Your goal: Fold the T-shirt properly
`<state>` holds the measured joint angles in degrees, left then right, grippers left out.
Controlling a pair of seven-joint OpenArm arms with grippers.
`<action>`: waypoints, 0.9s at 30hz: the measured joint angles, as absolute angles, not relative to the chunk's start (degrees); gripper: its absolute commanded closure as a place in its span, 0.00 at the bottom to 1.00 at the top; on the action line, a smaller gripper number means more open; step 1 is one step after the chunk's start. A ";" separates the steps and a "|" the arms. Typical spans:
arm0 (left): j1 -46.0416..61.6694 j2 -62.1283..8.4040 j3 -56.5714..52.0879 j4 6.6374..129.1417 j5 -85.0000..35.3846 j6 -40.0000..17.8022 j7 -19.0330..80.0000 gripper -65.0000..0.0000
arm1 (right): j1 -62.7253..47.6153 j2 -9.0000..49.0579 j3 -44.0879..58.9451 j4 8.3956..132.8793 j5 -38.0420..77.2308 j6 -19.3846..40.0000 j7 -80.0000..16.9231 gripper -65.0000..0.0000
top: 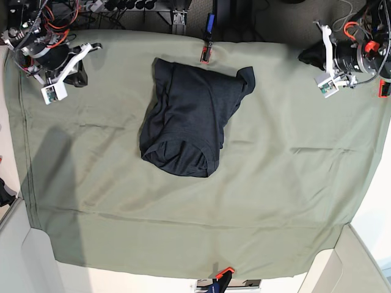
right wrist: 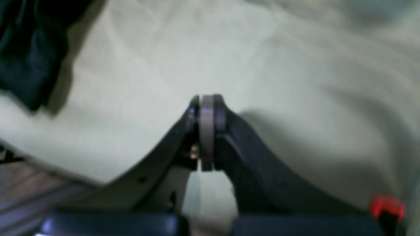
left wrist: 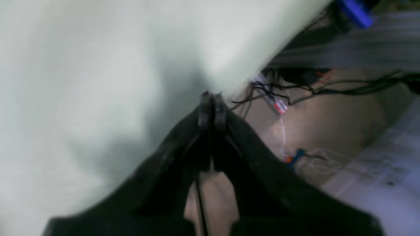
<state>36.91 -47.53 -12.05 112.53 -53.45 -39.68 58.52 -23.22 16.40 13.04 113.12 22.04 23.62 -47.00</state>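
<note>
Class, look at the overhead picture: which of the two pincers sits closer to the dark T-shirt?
The left pincer, at the picture's upper right: the T-shirt's sleeve tip lies nearer it than its upper corner lies to the right pincer at the upper left.

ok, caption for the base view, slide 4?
Crumpled T-shirt on the green cloth, both grippers shut and moving at the far corners, left, right.

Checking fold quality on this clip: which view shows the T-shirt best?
The base view: the whole T-shirt lies bunched on the olive table cloth, outline and one sleeve visible. The right wrist view catches only a blurred dark corner; the left wrist view shows none.
</note>
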 measured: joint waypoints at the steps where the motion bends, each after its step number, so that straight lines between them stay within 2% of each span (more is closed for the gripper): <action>1: 39.16 -46.72 -12.62 113.08 -53.41 -39.68 58.61 1.00 | -25.08 17.15 14.15 113.82 23.77 23.66 -47.33 1.00; 9: 48.71 -40.69 -13.04 114.76 -49.58 -39.68 59.57 1.00 | -37.89 19.11 22.41 116.40 28.69 25.85 -50.72 1.00; 16: 53.54 -39.92 -12.88 110.06 -47.97 -39.68 60.82 1.00 | -48.07 13.13 22.85 115.87 26.35 25.96 -56.29 1.00; 23: 52.05 -35.64 -3.88 97.89 -38.35 -39.68 55.18 1.00 | -48.69 12.71 22.85 104.16 26.41 26.17 -56.27 1.00; 27: 45.84 -35.62 7.70 85.89 -27.75 -31.53 55.11 1.00 | -44.27 12.71 22.04 92.12 25.43 25.85 -59.02 1.00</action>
<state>45.84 -35.62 7.70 85.89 -27.75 -31.53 55.11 -44.27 12.71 22.04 92.12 25.43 25.85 -59.02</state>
